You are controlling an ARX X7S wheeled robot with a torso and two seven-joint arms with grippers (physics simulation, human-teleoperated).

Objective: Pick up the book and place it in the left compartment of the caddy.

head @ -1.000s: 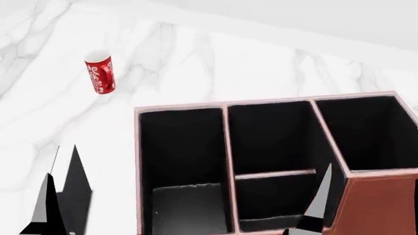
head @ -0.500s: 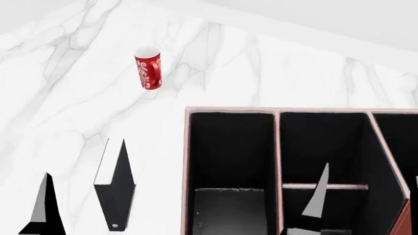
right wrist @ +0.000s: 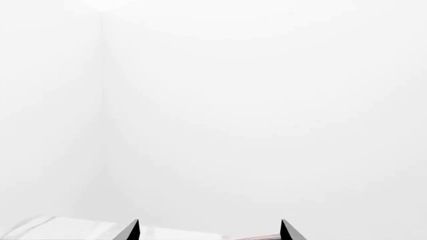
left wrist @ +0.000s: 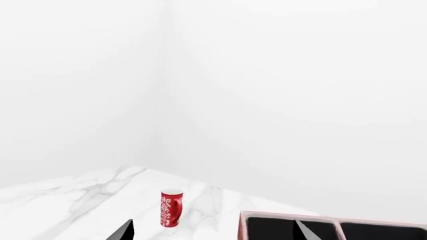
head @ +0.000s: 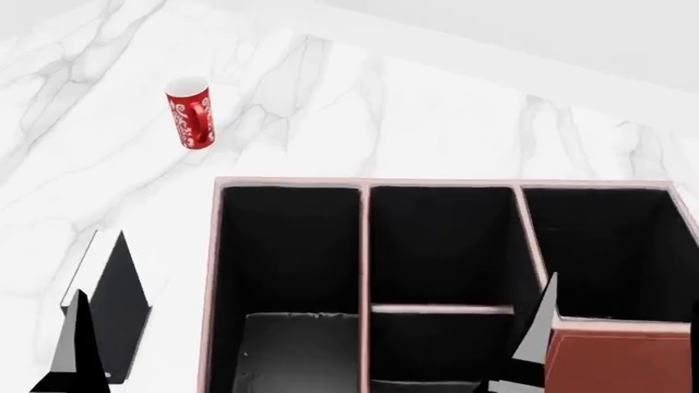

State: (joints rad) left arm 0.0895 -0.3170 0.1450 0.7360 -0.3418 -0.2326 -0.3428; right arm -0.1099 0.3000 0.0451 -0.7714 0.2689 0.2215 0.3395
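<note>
The caddy [head: 437, 182] fills the lower head view, with pale pink rims and a black interior. A dark grey slab with a small silver mark, the book [head: 297, 352], stands on the marble left of the caddy. My left gripper [head: 96, 327] hangs open and empty over the marble, left of the caddy. In the left wrist view it [left wrist: 213, 232] is spread wide, with the caddy's corner [left wrist: 280, 216] ahead. My right gripper [right wrist: 209, 231] is open and empty. One of its fingers [head: 538, 327] shows over the middle section.
A red patterned mug [head: 190, 112] stands on the white marble counter [head: 437, 106] beyond the caddy's left corner. It also shows in the left wrist view [left wrist: 171, 208]. The caddy's reddish-brown slanted side [head: 623, 360] is at the lower right. White walls lie behind.
The head view swung, so the caddy and mug slid right, then back left. The book stays on the marble left of the caddy. Both grippers stay open.
</note>
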